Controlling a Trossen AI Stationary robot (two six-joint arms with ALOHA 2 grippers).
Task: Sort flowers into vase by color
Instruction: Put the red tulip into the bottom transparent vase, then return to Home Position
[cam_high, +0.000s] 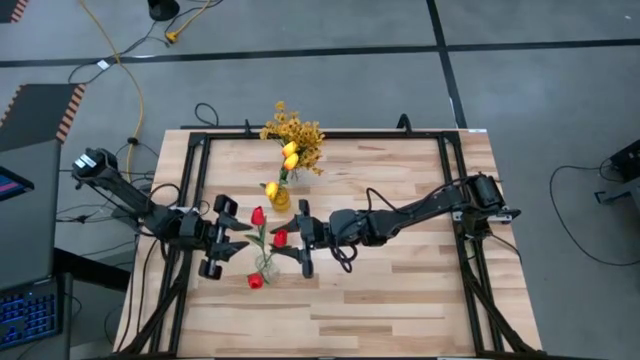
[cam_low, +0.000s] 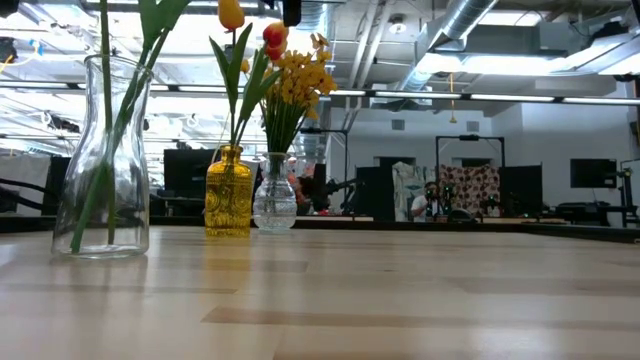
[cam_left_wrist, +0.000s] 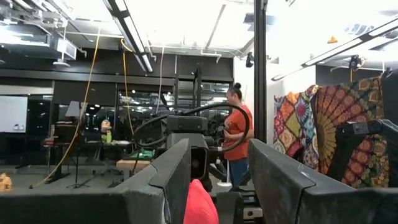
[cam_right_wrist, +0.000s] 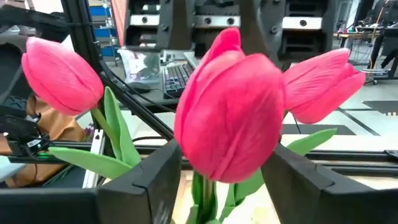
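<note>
Because the low view cuts off the flower tops, the red tulips (cam_high: 258, 216) in the clear vase (cam_low: 101, 160) show there only as green stems. In the high view both pincers meet at these tulips in the middle of the bench (cam_high: 400, 290). The right pincer (cam_right_wrist: 221, 177) stands open around one red bloom. The left pincer (cam_left_wrist: 214, 186) is only partly open, with a red petal between its fingers. The yellow tulips (cam_high: 290, 155) stand in the yellow vase (cam_low: 229, 192), the mustard sprays (cam_high: 290, 128) beside them.

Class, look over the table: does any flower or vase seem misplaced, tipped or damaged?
Nothing stands out. All three vases stand upright: red tulips in the clear vase, yellow tulips in the yellow vase, mustard sprays in the small clear vase.
</note>
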